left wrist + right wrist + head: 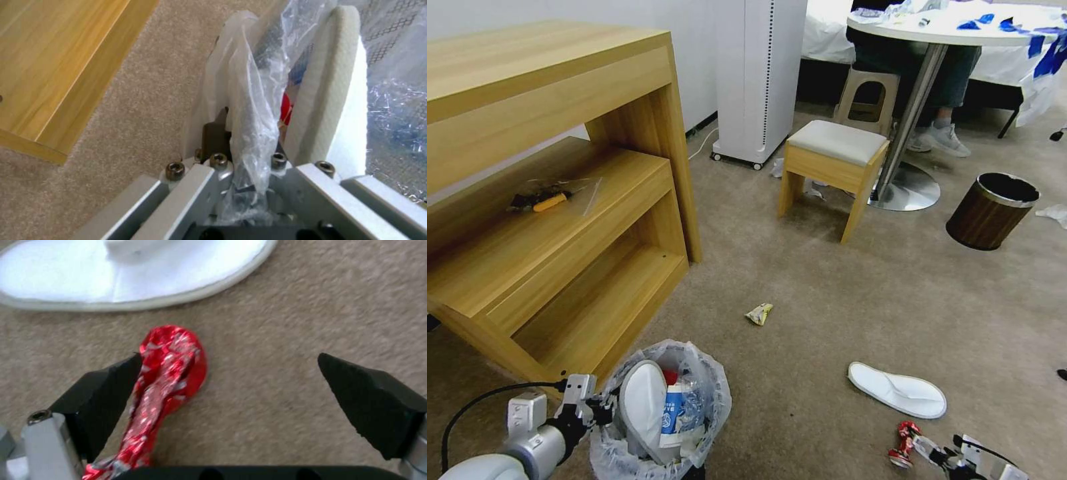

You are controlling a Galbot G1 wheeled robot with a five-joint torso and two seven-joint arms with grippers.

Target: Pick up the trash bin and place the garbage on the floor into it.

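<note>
The left gripper (602, 408) sits low at the near left, its fingers closed tight on the rim of the trash bin (657, 417) — the left wrist view shows the crinkly plastic bag (249, 110) bunched up between them. The bin is just beside the foot of the wooden desk (554, 200), over the beige floor (827, 293); whether it is lifted or resting I cannot tell. Inside it stand 1 white slipper (642, 408) on edge, a blue-white carton (675, 417) and something red behind them.

The right gripper (231, 383) is down at the carpet at the near right, fingers (373, 400) spread wide and holding nothing. A crushed red can (171, 373) lies between them on the floor, touching the one finger (the other is well apart from it). Just beyond the can lies a 2nd white slipper (897, 390), flat on the carpet.

Farther out, a yellow wrapper (759, 313) lies alone in the open floor, between the desk and a small wooden stool (834, 170). A brown bin with a silver rim (992, 210) stands well apart to the right, near a round table's metal foot (910, 187).
</note>
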